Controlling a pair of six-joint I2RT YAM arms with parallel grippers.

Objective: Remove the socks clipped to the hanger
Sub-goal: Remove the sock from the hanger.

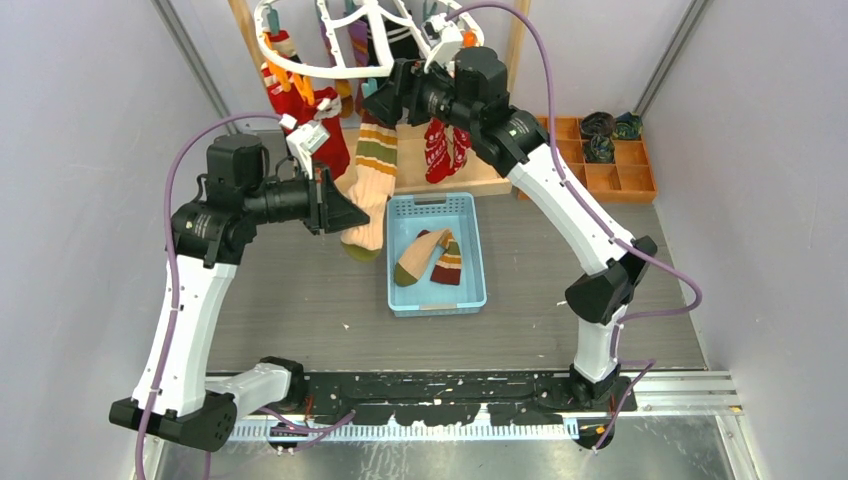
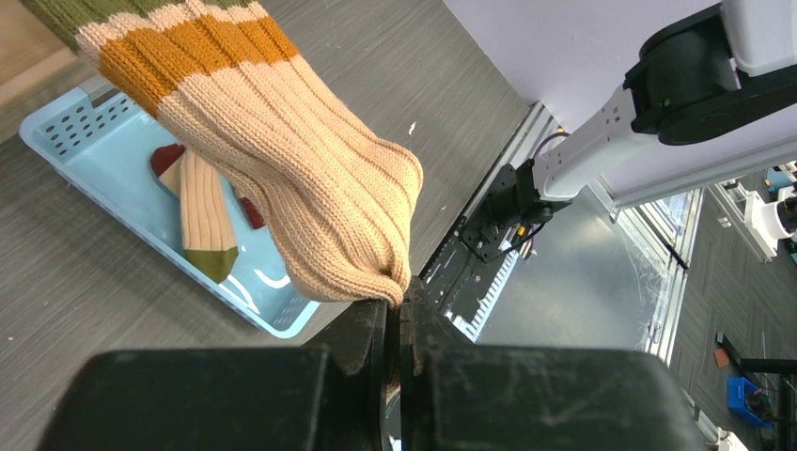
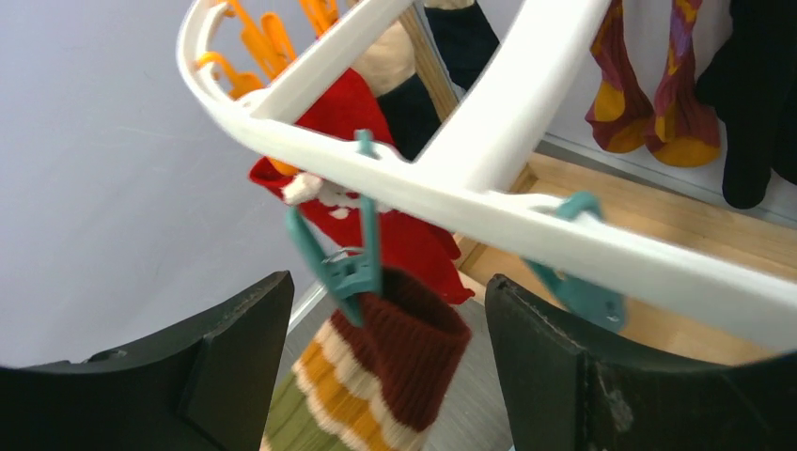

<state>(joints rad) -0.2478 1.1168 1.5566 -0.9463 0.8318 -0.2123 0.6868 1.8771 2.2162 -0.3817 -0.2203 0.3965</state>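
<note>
A beige ribbed sock [image 1: 372, 190] with maroon, orange and green stripes hangs from the white hanger [image 1: 330, 62] by a teal clip [image 3: 343, 268]. My left gripper [image 1: 345, 213] is shut on the sock's toe [image 2: 376, 272], pulling it toward the left. My right gripper [image 1: 385, 98] is open just below the hanger's ring [image 3: 489, 202], its fingers [image 3: 235, 362] on either side of the teal clip and the sock's maroon cuff [image 3: 404, 343]. More socks hang behind: red patterned ones [image 1: 300, 110], another red pair [image 1: 444, 148], and maroon-and-yellow ones [image 3: 648, 89].
A light blue basket [image 1: 470, 225] on the table holds one striped beige sock [image 1: 432, 257]. A wooden base [image 1: 480, 172] stands under the hanger. An orange compartment tray [image 1: 622, 165] with rolled dark socks sits at the back right.
</note>
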